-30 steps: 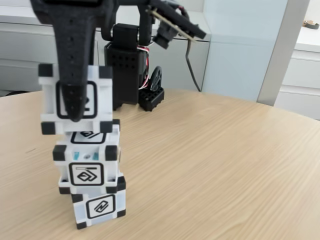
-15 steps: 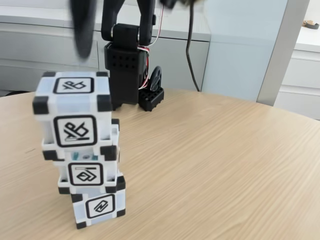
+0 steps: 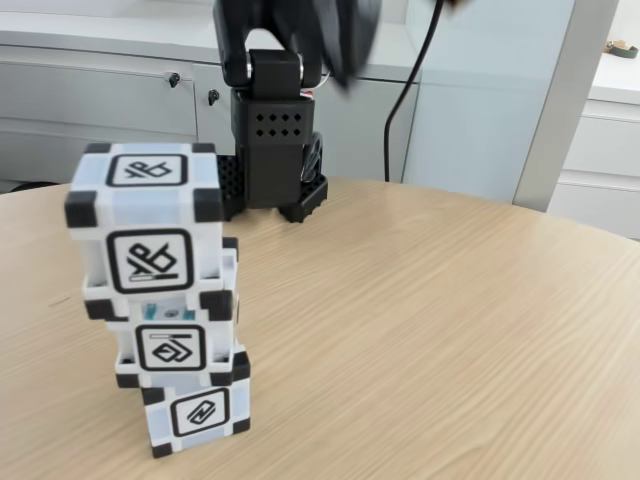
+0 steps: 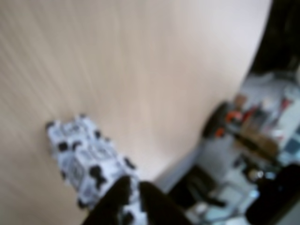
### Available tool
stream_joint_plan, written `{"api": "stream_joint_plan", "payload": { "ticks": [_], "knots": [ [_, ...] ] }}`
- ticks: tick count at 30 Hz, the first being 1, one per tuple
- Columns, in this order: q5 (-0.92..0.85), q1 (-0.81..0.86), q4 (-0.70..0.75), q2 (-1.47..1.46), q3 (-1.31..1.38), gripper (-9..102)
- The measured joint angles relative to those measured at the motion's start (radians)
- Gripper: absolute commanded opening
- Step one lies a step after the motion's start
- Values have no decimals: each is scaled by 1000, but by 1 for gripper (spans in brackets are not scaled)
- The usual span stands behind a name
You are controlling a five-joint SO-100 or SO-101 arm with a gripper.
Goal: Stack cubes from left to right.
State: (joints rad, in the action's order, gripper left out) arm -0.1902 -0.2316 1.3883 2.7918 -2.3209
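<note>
No readable words or numbers; the cubes [image 3: 160, 300] carry only black-framed line glyphs on their faces.

Evenly and softly lit in the fixed view, daylight-bright, with faint shadows under the cubes [image 3: 160, 290] on the table [image 3: 430, 330]. Sharp on the stack, motion-smeared on the arm [image 3: 300, 40] at top. Heavily blurred throughout the wrist view: cubes [image 4: 86, 159] smudged, wood grain streaked, background clutter unreadable, dark jaws at the bottom edge out of focus.

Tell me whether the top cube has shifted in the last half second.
No. The top cube sits just as before on the middle cube.
</note>
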Motion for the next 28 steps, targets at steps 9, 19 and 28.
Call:
{"api": "stream_joint_plan", "payload": {
  "ticks": [9,19,28],
  "knots": [
    [-120,0,-117,572,-650,0],
    [-78,-5,-117,603,-687,0],
    [-74,-5,-117,603,-687,0]
  ]
}}
